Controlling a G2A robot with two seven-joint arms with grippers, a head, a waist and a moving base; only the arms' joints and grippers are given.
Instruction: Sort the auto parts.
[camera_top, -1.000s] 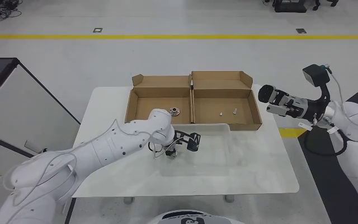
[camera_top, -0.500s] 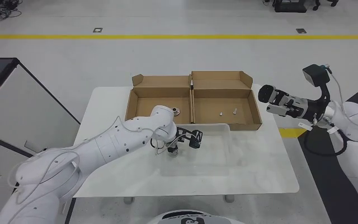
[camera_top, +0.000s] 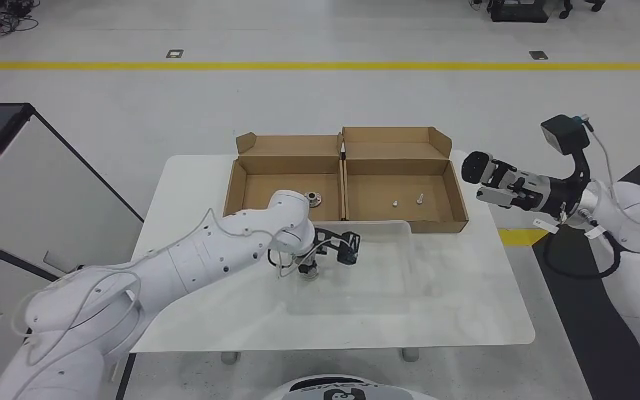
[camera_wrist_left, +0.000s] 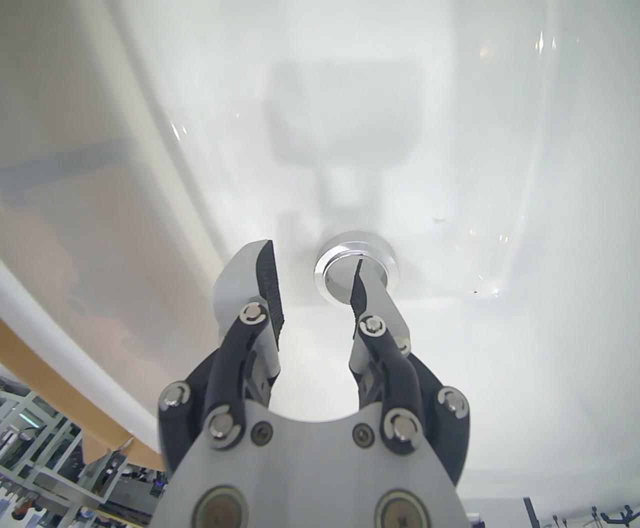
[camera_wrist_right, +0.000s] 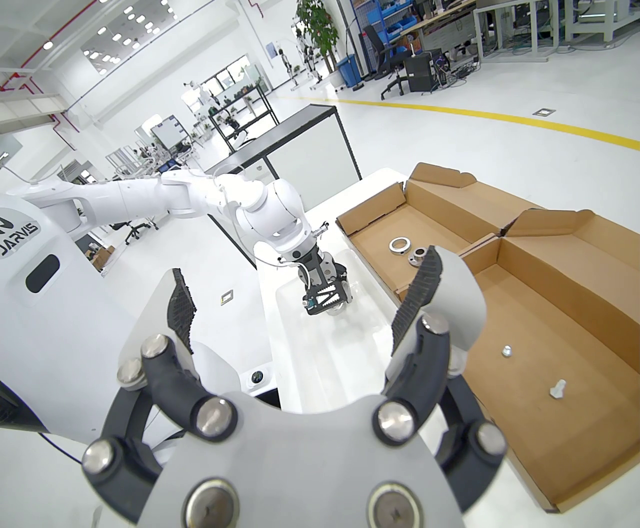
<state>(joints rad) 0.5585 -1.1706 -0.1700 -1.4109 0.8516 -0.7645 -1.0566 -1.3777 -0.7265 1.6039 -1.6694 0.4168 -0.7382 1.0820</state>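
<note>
A shiny metal ring (camera_wrist_left: 356, 267) lies on the floor of a white plastic tray (camera_top: 400, 229). My left gripper (camera_wrist_left: 312, 272) is down in the tray, open, with one fingertip (camera_wrist_left: 358, 282) at the ring's hole and the other outside it. From above, the left gripper (camera_top: 311, 267) sits at the tray's left end. My right gripper (camera_top: 476, 180) hangs open and empty off the table's right side, beside the right cardboard box (camera_top: 455, 205). The left box (camera_top: 235, 195) holds a ring (camera_wrist_right: 400, 245) and a flanged part (camera_wrist_right: 419, 256). A nut (camera_wrist_right: 506, 351) and a bolt (camera_wrist_right: 557, 389) lie in the right box.
The two open cardboard boxes stand side by side at the back of the white table (camera_top: 200, 260), with the tray just in front of them. A light grey cabinet (camera_top: 40, 190) stands to the table's left.
The left arm shifted a little toward the boxes a second ago, then held still. The right arm has not moved.
</note>
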